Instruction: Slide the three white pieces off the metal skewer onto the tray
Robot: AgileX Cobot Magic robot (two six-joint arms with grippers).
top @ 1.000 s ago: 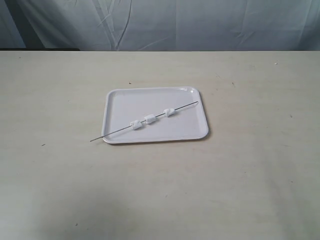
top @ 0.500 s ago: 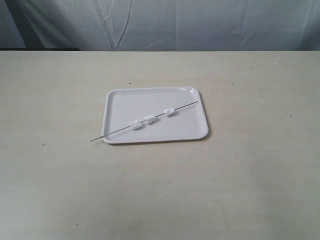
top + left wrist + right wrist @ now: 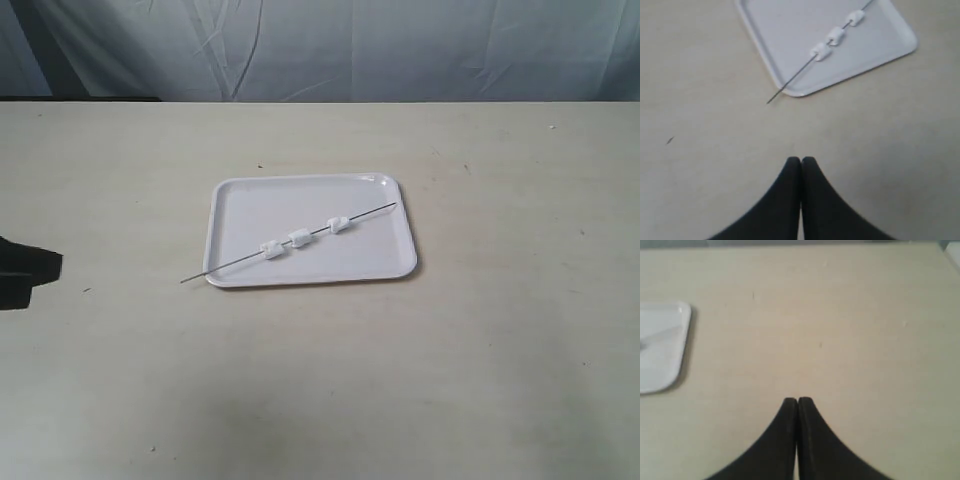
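The left gripper (image 3: 800,161) has its two black fingers pressed flat together, tips touching, with nothing clamped between them. In the exterior view only its dark end shows, at the left edge of the scene, about midway between near and far. The right gripper (image 3: 798,401) is likewise closed, fingertips meeting, empty.
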